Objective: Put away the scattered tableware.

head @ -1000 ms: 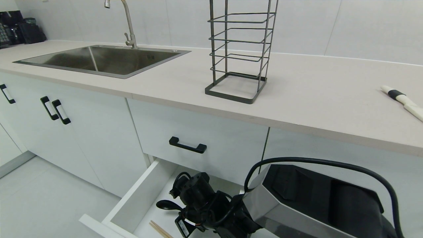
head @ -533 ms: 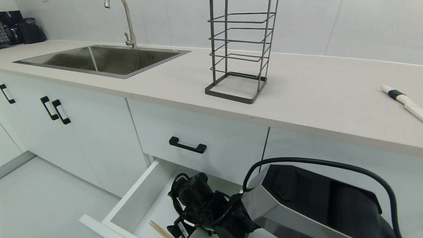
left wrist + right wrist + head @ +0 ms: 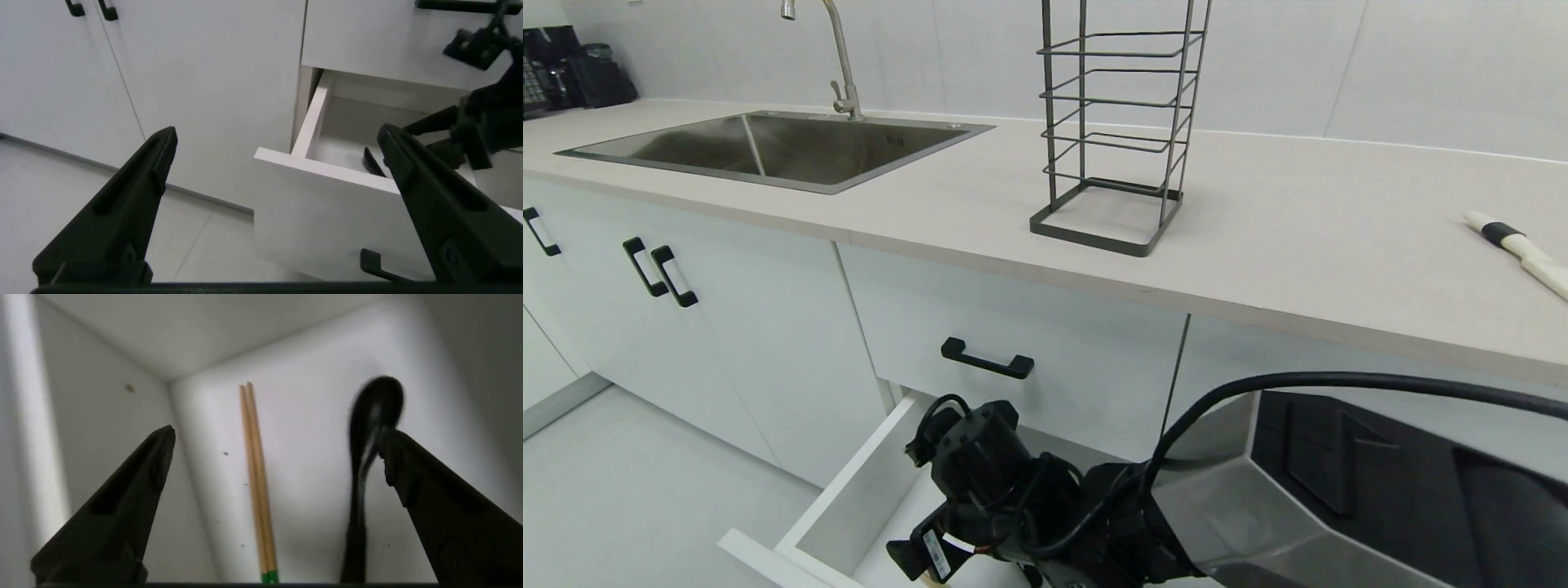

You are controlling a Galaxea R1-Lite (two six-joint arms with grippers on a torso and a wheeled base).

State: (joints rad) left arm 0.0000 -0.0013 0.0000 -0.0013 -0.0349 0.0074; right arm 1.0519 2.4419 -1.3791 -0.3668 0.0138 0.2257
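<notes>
Head view: a white knife (image 3: 1521, 251) with a black band lies flat on the counter (image 3: 1290, 237), well apart from the open drawer (image 3: 848, 494) below. I judge the knife stiff, light and smooth, so it may slip; better to take it across the handle, away from the blade. Left wrist view: the left gripper (image 3: 282, 204) is spread wide and empty, near the drawer front. Right wrist view: the right gripper (image 3: 276, 457) is also spread, holding nothing; chopsticks (image 3: 257, 490) and a black spoon (image 3: 372, 449) lie on the drawer floor
</notes>
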